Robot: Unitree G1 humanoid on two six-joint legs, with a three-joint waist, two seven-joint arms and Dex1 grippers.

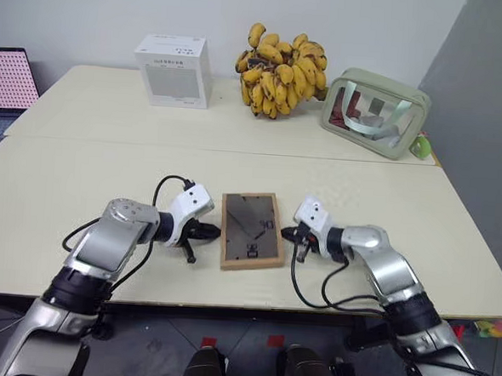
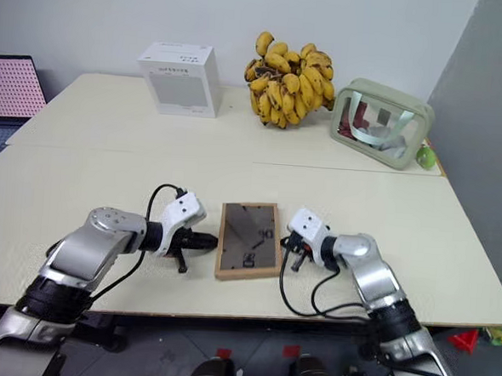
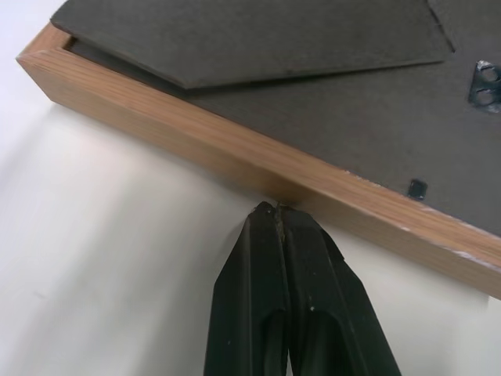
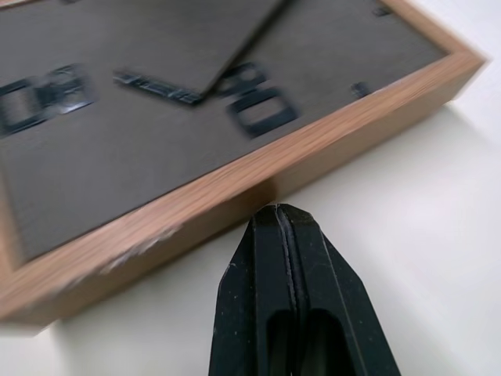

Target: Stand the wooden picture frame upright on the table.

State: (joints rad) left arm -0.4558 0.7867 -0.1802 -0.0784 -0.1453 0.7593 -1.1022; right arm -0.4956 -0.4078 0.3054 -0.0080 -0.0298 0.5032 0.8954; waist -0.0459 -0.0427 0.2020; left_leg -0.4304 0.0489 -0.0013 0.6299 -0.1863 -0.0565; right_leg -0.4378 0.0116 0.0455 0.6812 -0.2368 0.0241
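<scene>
- Okay, your table is the big cream top with a seam across its width, running beyond both grippers.
- Past the seam, far ahead of your grippers: a banana bunch, a white box and a green-framed clear pouch.
- The wooden picture frame lies flat, dark back panel up, between your two grippers near the front edge.
- Your left gripper is clenched, holding nothing, tips touching the frame's left long side.
- Your right gripper is clenched too, empty, tips right at the frame's right side; contact unclear.
</scene>
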